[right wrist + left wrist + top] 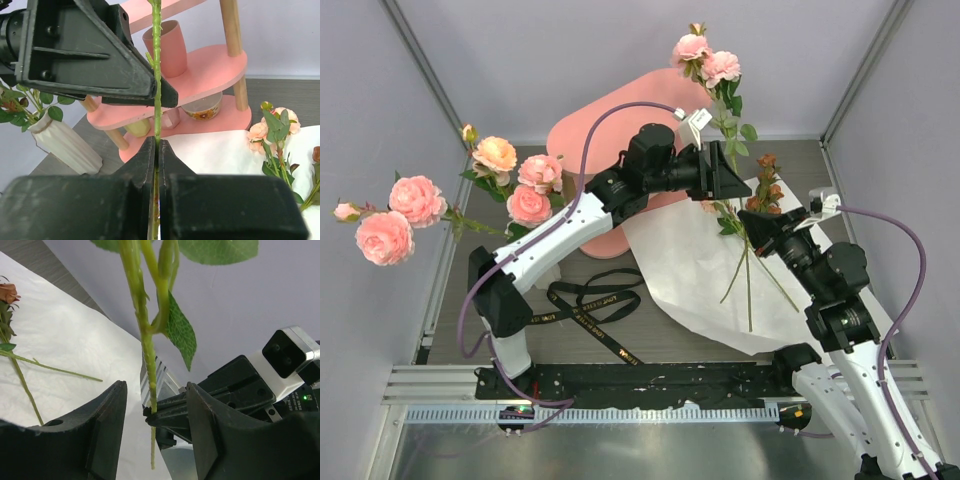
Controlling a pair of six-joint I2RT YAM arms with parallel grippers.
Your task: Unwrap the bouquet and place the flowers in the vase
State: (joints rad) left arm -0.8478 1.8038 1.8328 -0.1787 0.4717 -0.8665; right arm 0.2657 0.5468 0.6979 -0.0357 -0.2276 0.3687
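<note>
Rose stem [728, 125]: long axis near upright, two pink blooms at the top, cut end down. In the top view it rises from between the grippers toward the far wall, its heads above the pink shelf [605, 125]. It is held in the air over the far part of the white paper [680, 270].

Right gripper [156, 149]: fingers pressed together on the lower part of the stem, which runs straight up from between them. In the left wrist view a short cut end sticks out below the clamp.

Left gripper [156, 405]: jaws apart, one on each side of the same stem, a little above the right gripper's clamp. A gap shows on both sides, so neither pad touches the stem. A leaf [180, 335] hangs just above the jaws.

Vase [65, 142]: white, ribbed, standing on the table at the left side of the shelf, with leafy stems in it. Pink and peach roses [510, 180] spread out on that side in the top view.

Other flowers [766, 180]: brown-headed stems lie flat on the paper, heads far, cut ends near. Black ribbon [590, 300] lies loose on the table beside the paper's left edge.
</note>
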